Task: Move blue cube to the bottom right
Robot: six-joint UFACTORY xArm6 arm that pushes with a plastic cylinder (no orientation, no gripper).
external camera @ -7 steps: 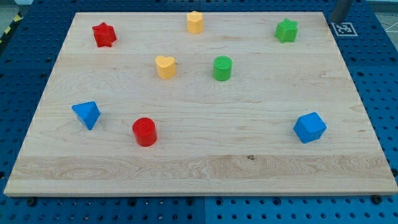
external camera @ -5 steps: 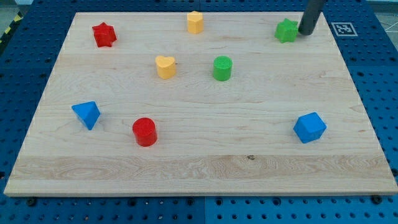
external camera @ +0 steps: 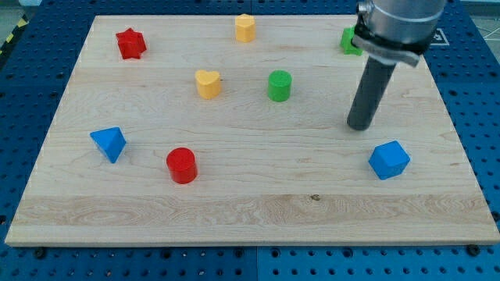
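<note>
The blue cube (external camera: 389, 159) lies on the wooden board (external camera: 250, 211) at the view's right, a little below the middle. My tip (external camera: 359, 126) rests on the board just above and to the left of the cube, a small gap apart from it. The rod rises from the tip toward the view's top right, and the arm's grey body hides part of the green star (external camera: 349, 40).
A blue pyramid-like block (external camera: 108, 144) and a red cylinder (external camera: 181, 165) lie at the left. A yellow heart (external camera: 208, 83) and a green cylinder (external camera: 279, 85) lie mid-board. A red star (external camera: 130, 43) and a yellow block (external camera: 245, 27) lie near the top.
My tip has moved from the board's top right corner down toward the view's bottom, to just above the blue cube. No block has moved.
</note>
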